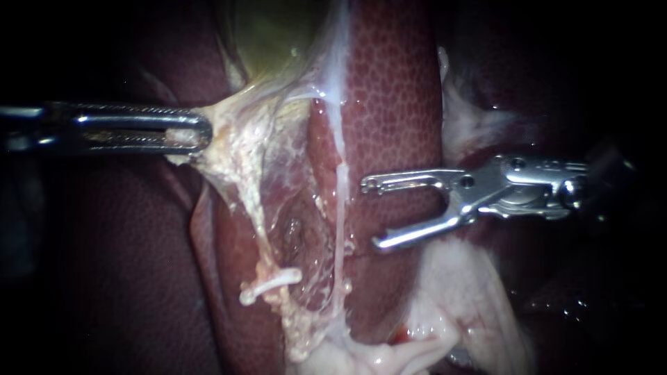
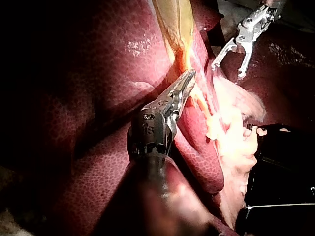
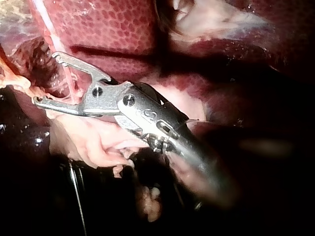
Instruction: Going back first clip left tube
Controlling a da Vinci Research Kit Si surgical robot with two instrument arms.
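Observation:
My left instrument (image 1: 198,132) comes in from the left with its jaws shut on pale tissue below the green gallbladder (image 1: 278,35), holding it taut. From there the left tube (image 1: 250,208), a yellowish strand, runs down. A small white clip (image 1: 271,283) sits across its lower part. My right instrument (image 1: 372,214) stands to the right with its jaws open and nothing between them. Its tips are just right of a thin white tube (image 1: 340,208). The left wrist view shows the left jaws (image 2: 184,83) shut on the tissue. In the right wrist view the right jaws (image 3: 47,78) gape.
Mottled red liver (image 1: 396,90) lies behind and on both sides of the tubes. Pale fatty tissue (image 1: 458,305) bulges under my right instrument and along the lower edge. In the left wrist view my right instrument (image 2: 228,69) shows beyond the left jaws.

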